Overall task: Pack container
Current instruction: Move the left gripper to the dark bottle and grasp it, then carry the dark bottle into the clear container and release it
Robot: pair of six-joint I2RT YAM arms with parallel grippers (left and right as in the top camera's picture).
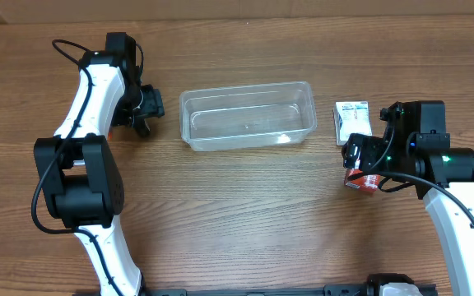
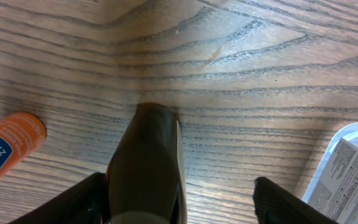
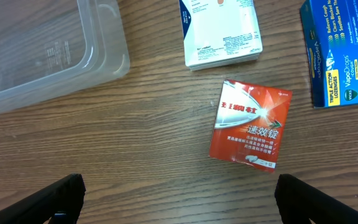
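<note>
The clear plastic container (image 1: 248,115) stands empty at the table's middle back; its corner shows in the right wrist view (image 3: 42,56). My left gripper (image 1: 146,107) is open to the container's left. In the left wrist view its fingers (image 2: 182,202) straddle a dark brown tube-like object (image 2: 148,162) that lies against the left finger. My right gripper (image 1: 359,154) is open and empty to the container's right, its fingers (image 3: 179,199) high above a red box (image 3: 249,124), which also shows overhead (image 1: 362,182).
A white box (image 1: 352,121) lies right of the container and shows in the right wrist view (image 3: 221,31), with a blue box (image 3: 344,53) beside it. An orange tube (image 2: 8,146) and a white printed packet (image 2: 347,177) lie near the left gripper.
</note>
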